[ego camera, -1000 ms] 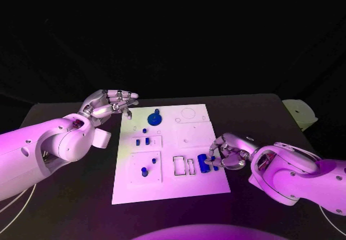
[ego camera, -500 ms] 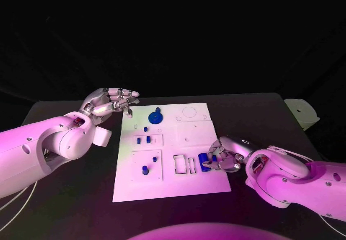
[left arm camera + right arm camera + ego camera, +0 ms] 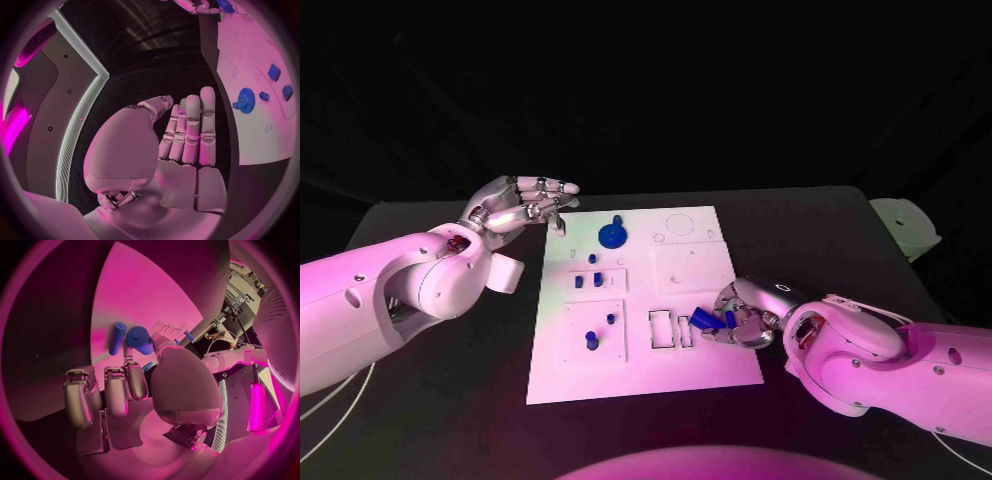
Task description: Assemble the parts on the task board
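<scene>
The left hand hovers past the far left corner of the white board, fingers loosely spread and grasping nothing. A blue gear sits near the board's far edge. At the board's near right side, the right hand pinches a blue part, above the bench.

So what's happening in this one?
The robot is assembling small blue parts on the white task board. Its right robot hand holds a blue part at the board's right edge, beside two rectangular slots. The left robot hand hovers off the board's far left corner, holding nothing. A blue gear sits near the far end.
</scene>
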Available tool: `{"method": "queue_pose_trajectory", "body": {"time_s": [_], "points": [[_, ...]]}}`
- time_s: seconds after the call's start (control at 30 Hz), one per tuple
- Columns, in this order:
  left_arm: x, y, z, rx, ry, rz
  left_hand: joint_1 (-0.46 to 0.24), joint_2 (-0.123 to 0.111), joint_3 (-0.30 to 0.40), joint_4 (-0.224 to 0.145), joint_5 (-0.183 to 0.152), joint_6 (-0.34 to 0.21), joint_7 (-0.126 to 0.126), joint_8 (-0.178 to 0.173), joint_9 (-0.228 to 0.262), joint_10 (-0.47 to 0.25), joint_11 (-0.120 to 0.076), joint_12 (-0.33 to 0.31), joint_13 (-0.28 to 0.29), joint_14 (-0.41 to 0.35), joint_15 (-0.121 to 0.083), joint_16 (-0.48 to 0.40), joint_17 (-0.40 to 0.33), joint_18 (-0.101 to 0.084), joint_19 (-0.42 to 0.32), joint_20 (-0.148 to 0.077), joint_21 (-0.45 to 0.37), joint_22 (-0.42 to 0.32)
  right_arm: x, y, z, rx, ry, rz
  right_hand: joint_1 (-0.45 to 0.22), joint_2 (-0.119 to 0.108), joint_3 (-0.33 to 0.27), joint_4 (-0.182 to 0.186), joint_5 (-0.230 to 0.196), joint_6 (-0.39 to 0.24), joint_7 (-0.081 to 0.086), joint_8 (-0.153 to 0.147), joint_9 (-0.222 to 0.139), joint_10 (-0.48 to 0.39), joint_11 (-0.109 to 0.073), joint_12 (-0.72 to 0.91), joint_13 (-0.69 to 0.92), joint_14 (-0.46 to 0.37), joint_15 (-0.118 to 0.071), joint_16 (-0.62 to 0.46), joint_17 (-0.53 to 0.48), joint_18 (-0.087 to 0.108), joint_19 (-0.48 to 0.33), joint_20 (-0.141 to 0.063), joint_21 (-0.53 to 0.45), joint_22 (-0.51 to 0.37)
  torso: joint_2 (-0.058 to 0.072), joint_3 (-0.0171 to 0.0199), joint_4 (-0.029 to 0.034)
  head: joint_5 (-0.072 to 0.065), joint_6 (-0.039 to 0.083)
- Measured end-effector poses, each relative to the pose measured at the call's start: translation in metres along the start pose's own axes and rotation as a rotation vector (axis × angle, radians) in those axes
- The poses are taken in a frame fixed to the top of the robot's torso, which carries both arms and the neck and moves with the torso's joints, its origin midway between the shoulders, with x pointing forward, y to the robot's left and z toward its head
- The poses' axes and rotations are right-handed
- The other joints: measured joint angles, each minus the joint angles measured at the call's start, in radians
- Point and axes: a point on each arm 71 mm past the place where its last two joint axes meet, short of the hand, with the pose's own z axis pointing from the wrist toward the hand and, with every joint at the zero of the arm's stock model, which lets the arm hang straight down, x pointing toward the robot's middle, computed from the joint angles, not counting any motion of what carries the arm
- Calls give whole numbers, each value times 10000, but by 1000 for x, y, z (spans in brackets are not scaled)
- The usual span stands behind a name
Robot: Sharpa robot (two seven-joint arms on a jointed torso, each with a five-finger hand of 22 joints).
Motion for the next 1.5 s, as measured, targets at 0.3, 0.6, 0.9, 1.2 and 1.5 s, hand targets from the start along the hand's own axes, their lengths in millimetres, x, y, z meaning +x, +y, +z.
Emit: {"method": "queue_pose_trajectory", "body": {"time_s": [0.3,0.6,0.9,1.2,1.5], "points": [[1,0,0,4,48,-23,0,0,0,0,0,0,0,0,-8,0,0,0,9,0,0,0,-9,-1,0,0,0,0,3,3,4,-81,-74,-87,122,120,-57,-57,135,78,-39,41,121,0,0,118,-1,0,0,38,-1,0,0,0,0,-1,-4,-5,0,-40,42],[1,0,-1,3,56,-29,0,0,0,0,0,0,0,0,-8,0,0,0,8,0,0,0,-9,-1,0,0,0,1,5,4,2,-135,-339,108,702,372,-64,-71,350,279,-130,82,200,55,-55,440,-2,0,-74,77,-2,0,0,0,0,-2,0,-2,-4,-26,38],[0,0,-1,-1,44,-26,0,0,0,0,0,0,0,0,-8,1,0,0,7,0,0,0,-8,-1,0,0,0,1,-4,17,-8,-457,-907,834,827,392,327,-20,367,311,-94,97,204,88,-163,547,-3,-34,-180,116,6,0,-1,-144,0,-3,-5,3,-10,-3,31],[1,0,-1,0,54,-29,0,0,0,-1,0,0,0,0,-7,1,-1,0,7,0,0,0,-8,-1,0,0,0,1,-5,30,-7,-594,-724,1791,709,509,365,-3,431,307,-90,97,204,88,-163,547,-4,-34,-179,116,6,0,0,-145,-1,-4,-5,-2,-2,12,25],[1,-1,-1,3,72,-38,0,0,0,-1,0,0,0,0,-6,1,-1,0,6,0,0,-1,-7,0,0,0,0,1,4,42,0,-666,10,2202,313,906,363,-1,167,341,-49,97,203,87,-163,547,-5,-35,-179,116,4,0,0,-145,-1,-5,10,-12,15,51,-16]]}}
